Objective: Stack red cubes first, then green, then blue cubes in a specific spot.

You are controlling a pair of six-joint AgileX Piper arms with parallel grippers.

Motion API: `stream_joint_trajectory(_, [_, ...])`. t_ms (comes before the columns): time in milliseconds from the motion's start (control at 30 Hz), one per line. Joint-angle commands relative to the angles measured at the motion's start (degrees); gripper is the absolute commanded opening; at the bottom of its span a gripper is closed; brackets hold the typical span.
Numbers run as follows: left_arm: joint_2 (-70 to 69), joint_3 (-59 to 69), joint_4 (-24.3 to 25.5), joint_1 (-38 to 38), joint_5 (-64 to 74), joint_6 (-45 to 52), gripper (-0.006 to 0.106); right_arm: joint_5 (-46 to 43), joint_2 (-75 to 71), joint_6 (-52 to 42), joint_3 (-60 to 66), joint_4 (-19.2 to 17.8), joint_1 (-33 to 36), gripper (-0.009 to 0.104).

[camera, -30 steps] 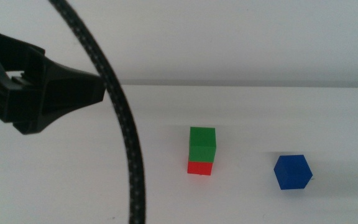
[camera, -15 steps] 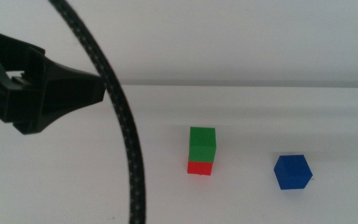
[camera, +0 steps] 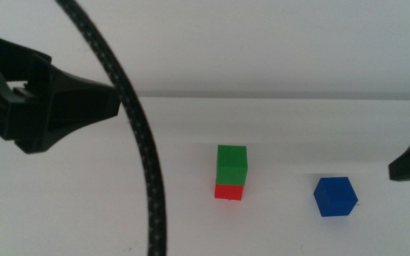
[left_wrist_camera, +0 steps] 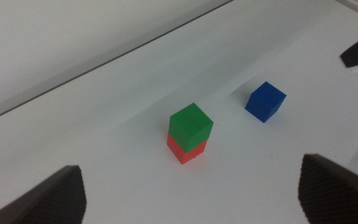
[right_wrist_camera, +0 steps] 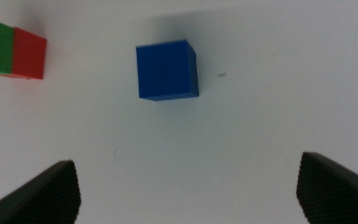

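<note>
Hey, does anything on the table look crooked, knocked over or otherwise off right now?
Nothing stands out. The small green cube sits squarely on the small red cube, and the small blue cube rests apart on the white table, undamaged.

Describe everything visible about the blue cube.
The blue cube is small, solid, deep blue, with plain matte faces. It sits flat on the white table, turned slightly, apart from the green-on-red stack, touching nothing else. The right end effector hovers above it, jaws open; nothing grips it.
</note>
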Motion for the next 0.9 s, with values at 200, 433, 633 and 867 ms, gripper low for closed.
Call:
stream_joint_trajectory(200, [-0.12, 0.19, -0.16, 0.07, -0.67, 0.04, 0.091, -1.44, 12.89, 16.74, -2.15, -12.68, 6.44, 0.093])
stream_joint_trajectory(433, [-0.12, 0.19, -0.16, 0.07, -2.24, 0.04, 0.091, -5.26, 21.92, 22.55, -5.52, -15.73, 14.04, 0.093])
stream_joint_trajectory(633, [-0.12, 0.19, -0.16, 0.07, -3.52, 0.04, 0.091, -6.12, 27.82, 22.53, -6.26, -16.59, 16.12, 0.093])
stream_joint_trajectory(867, [-0.12, 0.19, -0.16, 0.07, -3.66, 0.04, 0.091, -11.47, 30.96, 22.53, -6.26, -17.94, 16.12, 0.093])
